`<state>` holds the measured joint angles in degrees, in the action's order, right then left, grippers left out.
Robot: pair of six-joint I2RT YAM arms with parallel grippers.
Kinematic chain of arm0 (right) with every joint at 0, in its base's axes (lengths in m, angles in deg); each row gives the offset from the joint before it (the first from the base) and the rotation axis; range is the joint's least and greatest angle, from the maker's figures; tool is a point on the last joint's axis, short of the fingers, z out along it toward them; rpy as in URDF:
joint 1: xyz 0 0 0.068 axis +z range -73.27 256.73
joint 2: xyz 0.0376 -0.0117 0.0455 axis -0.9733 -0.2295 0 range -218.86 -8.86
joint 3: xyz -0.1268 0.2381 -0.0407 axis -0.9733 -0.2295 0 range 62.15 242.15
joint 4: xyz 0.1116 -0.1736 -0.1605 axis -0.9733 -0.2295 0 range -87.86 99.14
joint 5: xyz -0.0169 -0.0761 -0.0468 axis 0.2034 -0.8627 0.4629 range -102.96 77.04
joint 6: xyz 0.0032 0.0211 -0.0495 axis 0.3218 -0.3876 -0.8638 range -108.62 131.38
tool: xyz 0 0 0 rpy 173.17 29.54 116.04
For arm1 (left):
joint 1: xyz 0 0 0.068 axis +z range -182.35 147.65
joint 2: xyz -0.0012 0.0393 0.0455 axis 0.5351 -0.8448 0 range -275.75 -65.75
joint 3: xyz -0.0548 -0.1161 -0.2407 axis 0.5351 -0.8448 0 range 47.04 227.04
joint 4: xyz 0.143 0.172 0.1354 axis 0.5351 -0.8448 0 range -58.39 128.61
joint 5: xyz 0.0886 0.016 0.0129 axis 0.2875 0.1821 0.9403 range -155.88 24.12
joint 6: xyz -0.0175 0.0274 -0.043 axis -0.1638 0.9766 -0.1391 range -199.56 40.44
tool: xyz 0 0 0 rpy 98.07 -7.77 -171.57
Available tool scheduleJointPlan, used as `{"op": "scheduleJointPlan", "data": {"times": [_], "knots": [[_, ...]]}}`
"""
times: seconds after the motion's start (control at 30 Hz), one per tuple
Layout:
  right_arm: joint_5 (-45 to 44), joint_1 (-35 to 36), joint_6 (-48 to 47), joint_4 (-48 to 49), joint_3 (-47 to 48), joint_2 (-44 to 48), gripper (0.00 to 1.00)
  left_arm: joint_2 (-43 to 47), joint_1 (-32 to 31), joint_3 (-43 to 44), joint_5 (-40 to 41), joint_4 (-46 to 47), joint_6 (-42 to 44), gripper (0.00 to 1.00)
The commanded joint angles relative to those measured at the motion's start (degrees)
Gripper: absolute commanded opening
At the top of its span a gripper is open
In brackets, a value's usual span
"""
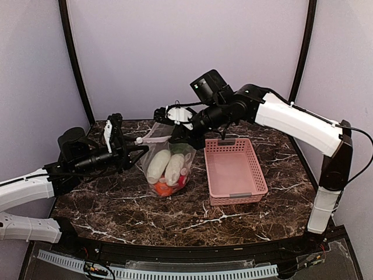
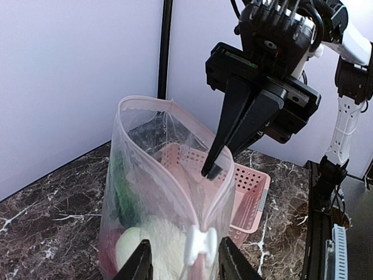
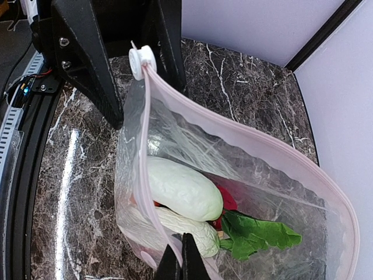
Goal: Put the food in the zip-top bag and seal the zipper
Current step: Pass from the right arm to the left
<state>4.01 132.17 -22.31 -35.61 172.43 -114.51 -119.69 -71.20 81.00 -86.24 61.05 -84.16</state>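
Apparently all the food [image 3: 180,189] sits inside the zip-top bag [image 2: 134,151], zipper [image 3: 144,116] unsealed: right fingers [image 2: 233,116] pinch its rim, left fingers [image 2: 139,265], unclenched, flank the slider [image 2: 198,244].

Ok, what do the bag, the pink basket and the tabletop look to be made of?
The zip-top bag looks like thin, soft, clear plastic film, glossy: it creases and the food shows through. The pink basket looks like rigid moulded plastic, matte, with a perforated grid. The tabletop is dark with white veins and polished, so marble or possibly a laminate.
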Motion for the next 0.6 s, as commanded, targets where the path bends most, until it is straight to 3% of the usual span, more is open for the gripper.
{"op": "scheduleJointPlan", "data": {"times": [0.0,0.33,0.57], "knots": [[1.05,-0.41,0.87,1.42,-0.16,1.93,0.00,-0.25,-0.04,-1.75,-0.09,2.26,1.07,0.36],[0.95,-0.57,0.90,1.60,-1.01,2.02,0.00,-0.42,1.28,-1.96,-0.51,2.98,1.59,0.24],[0.49,-0.66,0.76,1.62,-1.13,1.91,0.00,0.03,1.50,-1.74,0.30,1.92,2.50,0.06]]}}
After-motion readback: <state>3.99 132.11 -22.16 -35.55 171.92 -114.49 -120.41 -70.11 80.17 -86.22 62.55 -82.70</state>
